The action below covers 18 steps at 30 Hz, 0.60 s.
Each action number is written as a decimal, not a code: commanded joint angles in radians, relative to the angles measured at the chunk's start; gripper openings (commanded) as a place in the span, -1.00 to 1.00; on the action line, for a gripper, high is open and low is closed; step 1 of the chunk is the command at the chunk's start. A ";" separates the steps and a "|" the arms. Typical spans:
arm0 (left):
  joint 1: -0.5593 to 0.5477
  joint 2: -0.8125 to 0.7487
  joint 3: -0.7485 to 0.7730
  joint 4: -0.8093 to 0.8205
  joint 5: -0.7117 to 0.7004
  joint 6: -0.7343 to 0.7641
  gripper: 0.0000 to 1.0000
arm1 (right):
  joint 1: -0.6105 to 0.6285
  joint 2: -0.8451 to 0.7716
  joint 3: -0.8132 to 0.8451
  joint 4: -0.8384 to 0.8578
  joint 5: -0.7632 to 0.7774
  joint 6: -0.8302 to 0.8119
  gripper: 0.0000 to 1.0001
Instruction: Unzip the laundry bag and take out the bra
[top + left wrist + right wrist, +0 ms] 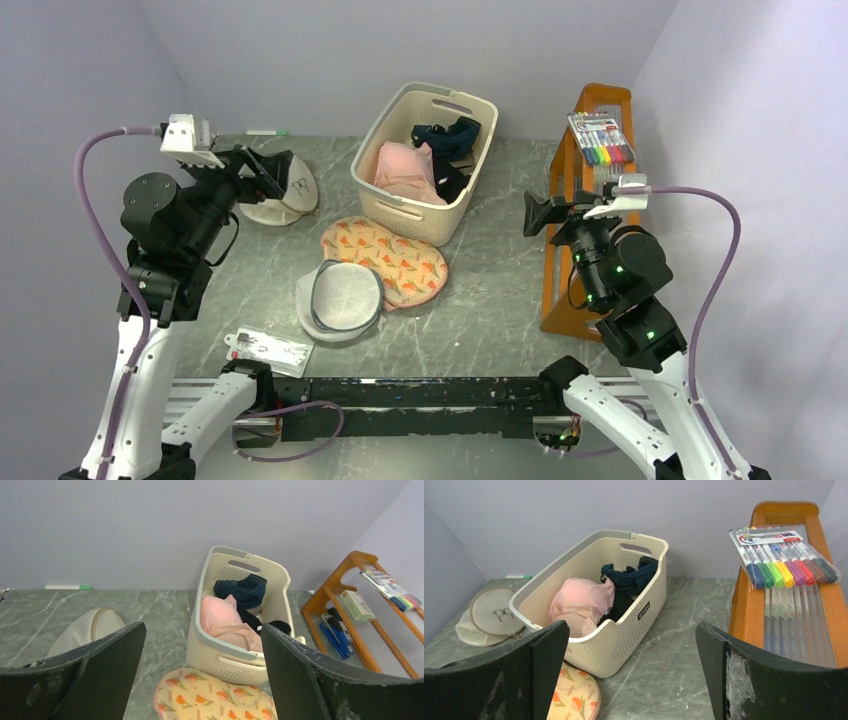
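Two sets of jaws, on the left gripper (277, 174) and the right gripper (533, 215), stand wide apart and empty above the table (500, 300). You see the laundry bag (390, 256) lying flat at mid-table, its far edge just beside the basket (400, 208) and its near-left edge overlapped by the white mesh bag (340, 298). Bare table lies between its right edge and the wooden rack (552, 290). You cannot tell the zip's state.
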 commanded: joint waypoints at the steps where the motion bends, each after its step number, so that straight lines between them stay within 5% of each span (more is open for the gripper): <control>1: 0.055 -0.043 -0.036 0.013 0.031 -0.029 0.93 | -0.039 -0.010 -0.033 0.032 -0.045 0.041 0.99; 18: 0.147 -0.104 -0.199 -0.030 0.278 -0.086 0.91 | -0.121 -0.092 -0.177 -0.015 -0.243 0.209 0.99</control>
